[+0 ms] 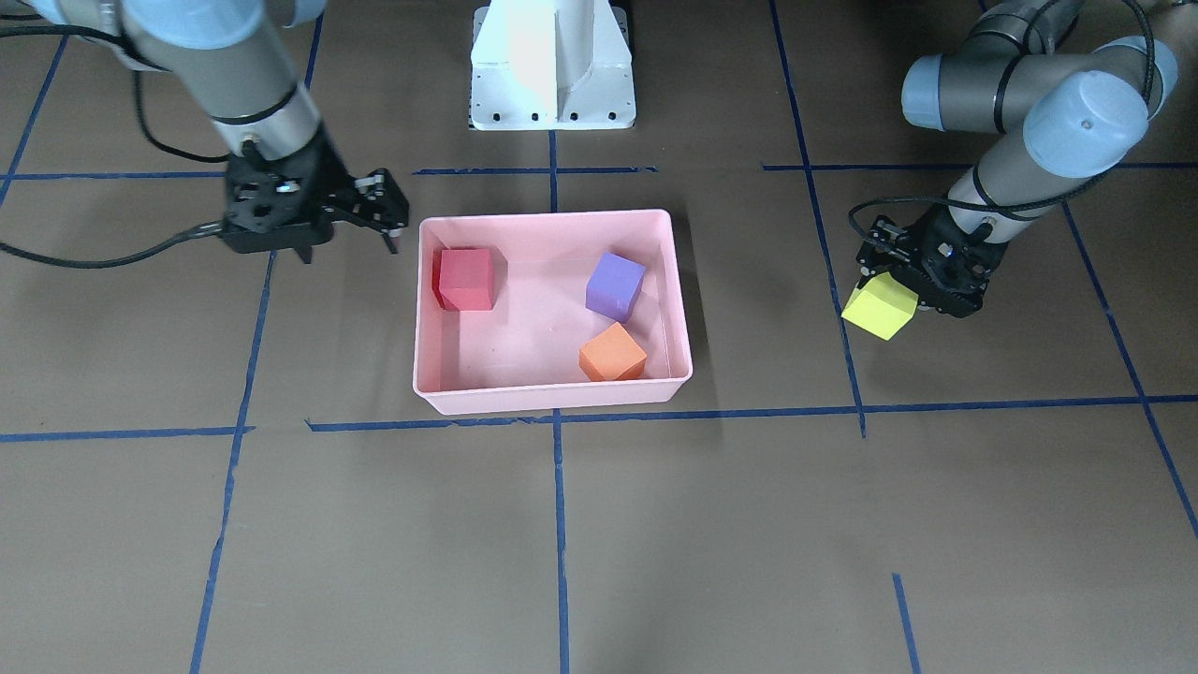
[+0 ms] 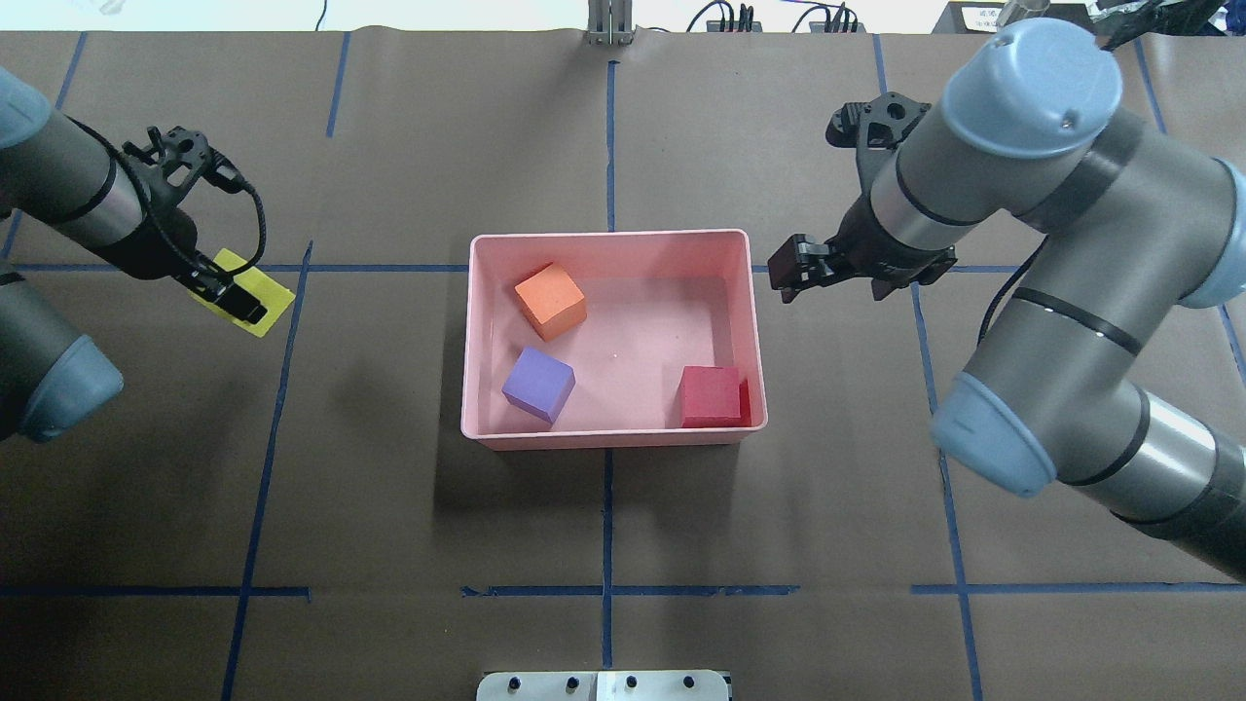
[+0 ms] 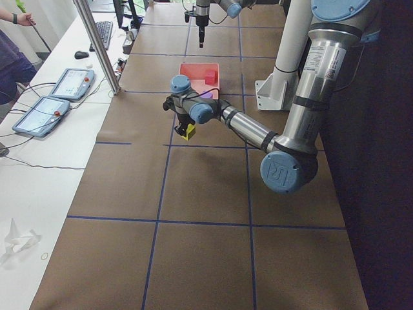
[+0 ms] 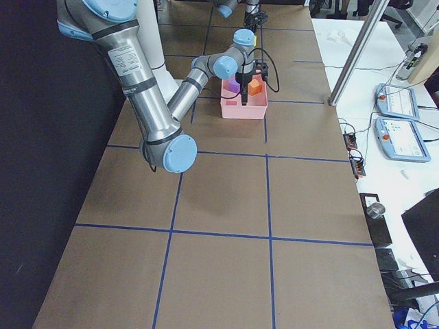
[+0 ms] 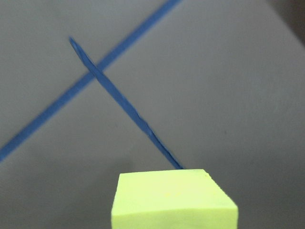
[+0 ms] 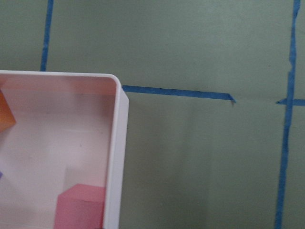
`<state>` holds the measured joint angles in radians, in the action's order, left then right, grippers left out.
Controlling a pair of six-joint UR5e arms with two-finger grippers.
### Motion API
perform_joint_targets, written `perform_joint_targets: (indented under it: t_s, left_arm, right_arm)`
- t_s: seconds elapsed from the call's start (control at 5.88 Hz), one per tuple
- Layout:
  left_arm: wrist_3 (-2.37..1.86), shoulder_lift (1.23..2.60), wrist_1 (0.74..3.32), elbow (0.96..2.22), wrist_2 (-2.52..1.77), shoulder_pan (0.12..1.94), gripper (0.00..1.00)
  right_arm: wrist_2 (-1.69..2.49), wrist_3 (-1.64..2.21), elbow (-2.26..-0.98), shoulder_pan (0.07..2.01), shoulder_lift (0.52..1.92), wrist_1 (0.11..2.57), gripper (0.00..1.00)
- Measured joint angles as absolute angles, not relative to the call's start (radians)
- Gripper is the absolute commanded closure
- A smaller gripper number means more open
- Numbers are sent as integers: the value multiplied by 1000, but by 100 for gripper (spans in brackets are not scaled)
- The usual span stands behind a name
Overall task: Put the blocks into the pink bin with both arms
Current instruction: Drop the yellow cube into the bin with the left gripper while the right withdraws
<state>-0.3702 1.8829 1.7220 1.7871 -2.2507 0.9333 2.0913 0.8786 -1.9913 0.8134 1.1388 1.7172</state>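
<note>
Closest to lens, left wrist view: yellow-green cube (image 5: 174,200) filling the lower edge of frame, blue tape (image 5: 124,105) crossing on brown table cover (image 5: 228,86) beneath. Pinched in left gripper (image 1: 894,288), jaws closed onto opposite faces. Tilted, one corner down, apparently lifted clear of the surface. Well apart from pink bin (image 1: 552,398), out on the robot's left side.

Right gripper (image 1: 346,243): jaws spread wide, nothing between them. Hanging just beside the bin's rim at the red cube's end, outside the wall.

Progress:
- Counted three of four cubes inside the bin.
- Red cube (image 1: 465,278) tucked into a corner at the robot's right end.
- Purple cube (image 1: 615,285) and orange cube (image 1: 613,353) near the opposite end, close together, contact undetermined.
- Judged roughly three quarters done.
- Left to do: carry yellow-green cube over the rim and release.
- No block visible for the right arm to fetch.

Materials:
- Cubes: matte, foam-like, flat faces, crisp edges, equal size, no gloss.
- Bin: pale pink smooth plastic, faint sheen on the floor, rolled rim, sloping walls, rounded corners, shallow, several cubes wide.
- Table cover: dull brown, paper-like, gridded with narrow blue tape, slightly frayed at some strip ends.
</note>
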Motion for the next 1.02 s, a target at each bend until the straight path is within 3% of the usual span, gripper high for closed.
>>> perform_joint_targets:
  t_s: [0.51,0.85,1.02]
  left_arm:
    - [-896,2185,1541,1792,-2213,826,57]
    - [-1152,2358,1526,1713,-2073,665,0]
    - [-1218,2420,1524,1663,-2018,617,0]
  right_arm:
    - [2228,336,-2005,1091,1375,1719,0]
    - [2256,79,-2000,1223,1494,1721,0]
    - [2267,30,-1998,1248,1524,1718,0]
